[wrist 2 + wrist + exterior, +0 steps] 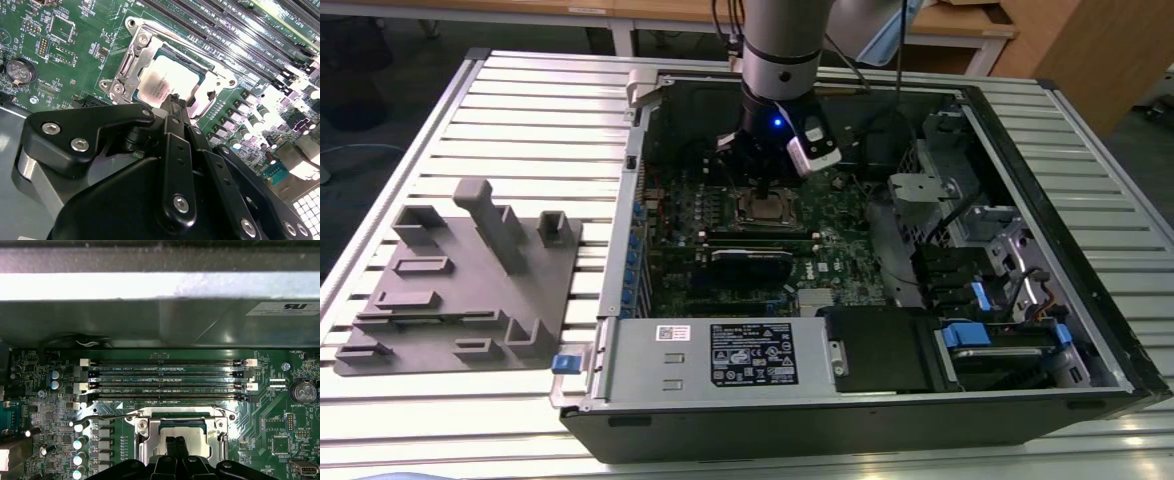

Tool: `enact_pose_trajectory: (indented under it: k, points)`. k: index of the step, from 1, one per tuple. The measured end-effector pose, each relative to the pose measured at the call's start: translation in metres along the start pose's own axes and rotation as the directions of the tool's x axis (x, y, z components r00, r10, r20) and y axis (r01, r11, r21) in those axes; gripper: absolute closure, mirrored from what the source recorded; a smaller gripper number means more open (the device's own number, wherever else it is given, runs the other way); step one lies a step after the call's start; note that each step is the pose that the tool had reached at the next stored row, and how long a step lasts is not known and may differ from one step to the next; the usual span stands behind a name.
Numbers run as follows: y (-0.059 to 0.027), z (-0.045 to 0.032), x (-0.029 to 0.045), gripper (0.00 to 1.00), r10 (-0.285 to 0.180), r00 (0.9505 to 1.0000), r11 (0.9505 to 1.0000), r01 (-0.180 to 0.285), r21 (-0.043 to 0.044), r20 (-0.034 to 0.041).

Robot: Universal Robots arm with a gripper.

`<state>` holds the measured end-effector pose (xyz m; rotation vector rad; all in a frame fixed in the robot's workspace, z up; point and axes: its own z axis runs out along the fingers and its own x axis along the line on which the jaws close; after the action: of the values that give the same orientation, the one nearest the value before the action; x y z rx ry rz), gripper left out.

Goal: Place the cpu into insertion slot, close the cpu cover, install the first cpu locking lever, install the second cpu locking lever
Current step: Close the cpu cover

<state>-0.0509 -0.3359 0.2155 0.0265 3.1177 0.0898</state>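
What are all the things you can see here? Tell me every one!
table: one, silver slats, under everything
computer case: one, black, open, on the table
holder block: one, grey, at the exterior view's left
motherboard: one, green, inside the case
cpu: one, silvery, on the motherboard
cpu cover: one, silver frame, around the cpu
memory slots: about eight, black, beside the cpu
coin battery: one, silver, on the motherboard
robot arm: one, silver, reaching into the case
pincer: one, black, shut, over the cpu
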Motion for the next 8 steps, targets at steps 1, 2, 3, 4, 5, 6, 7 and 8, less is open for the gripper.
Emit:
enact_pose_trajectory:
  k: [1, 2, 3, 4, 5, 6, 7, 8]
  points:
    - [0.0, 0.0001, 0.0, 0.89, -0.002, 1.0, 1.0, 0.002, -0.0001, -0.0001]
    - [0.0, 0.0003, 0.0, 0.89, -0.007, 1.0, 1.0, 0.007, -0.0003, -0.0003]
    - [0.0, 0.0004, 0.0, 0.89, -0.014, 0.9999, 0.9999, 0.014, -0.0005, -0.0007]
    - [0.0, 0.0006, 0.0, 0.89, -0.024, 0.9997, 0.9997, 0.024, -0.0007, -0.0013]
    - [0.0, 0.0007, 0.0, 0.89, -0.033, 0.9995, 0.9995, 0.033, -0.0008, -0.0018]
    - [0.0, 0.0007, 0.0001, 0.89, -0.036, 0.9994, 0.9994, 0.036, -0.0008, -0.002]
    - [0.0, 0.0009, 0.0001, 0.89, -0.036, 0.9994, 0.9994, 0.036, -0.0008, -0.002]
    - [0.0, 0.001, 0.0002, 0.89, -0.029, 0.9996, 0.9996, 0.029, -0.0007, -0.0017]
